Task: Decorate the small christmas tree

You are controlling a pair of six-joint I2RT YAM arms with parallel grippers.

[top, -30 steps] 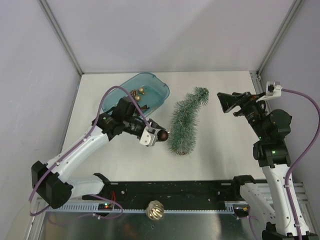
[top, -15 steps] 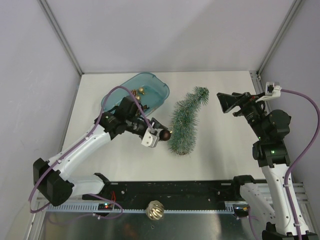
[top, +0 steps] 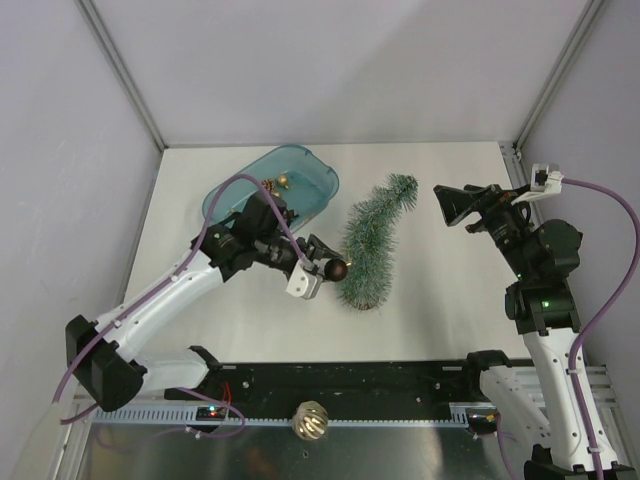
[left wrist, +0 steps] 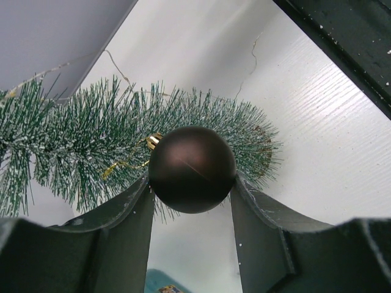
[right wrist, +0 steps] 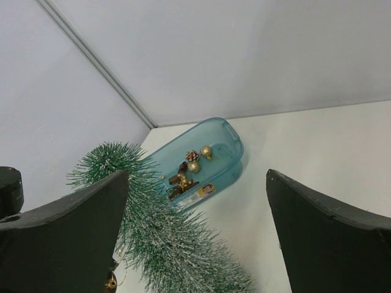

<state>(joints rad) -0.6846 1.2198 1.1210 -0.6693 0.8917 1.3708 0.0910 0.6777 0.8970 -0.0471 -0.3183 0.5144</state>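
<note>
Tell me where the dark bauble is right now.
In the top view, the dark bauble sits just right of centre, held in the left end effector, against the needles near the base of the small christmas tree.

Left fingers (left wrist: 125, 229) with dark bauble (left wrist: 192, 169) nearer, now against small christmas tree (top: 372, 245).

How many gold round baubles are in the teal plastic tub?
2. One gold round bauble lies midway in the teal plastic tub; the other gold bauble sits beside it. Others may be hidden.
</note>
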